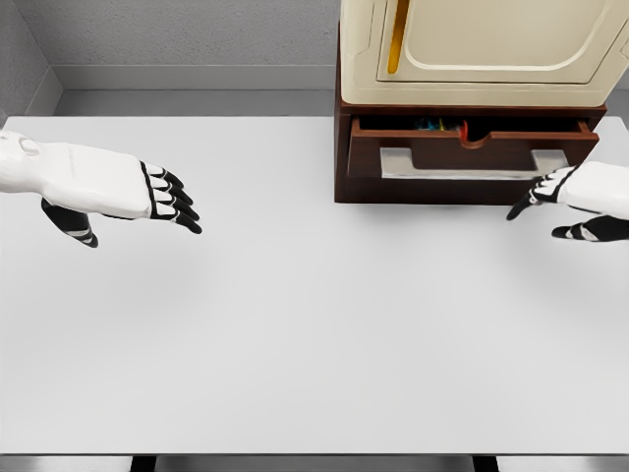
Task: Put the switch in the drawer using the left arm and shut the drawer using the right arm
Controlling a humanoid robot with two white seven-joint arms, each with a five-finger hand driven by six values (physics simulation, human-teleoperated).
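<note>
**Item: drawer, with switch inside**

Drawer (472, 147): dark brown wood, pale silver handle plate on its front, pulled partly open from a brown cabinet at the desk's far right. Switch (439, 125): only small blue, yellow and red parts show in the open gap; shape cannot be told.

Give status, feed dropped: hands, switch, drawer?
Left hand open, empty. Right hand open near drawer. Drawer slightly open, coloured items inside; switch unconfirmed. Nothing obstructing.
</note>
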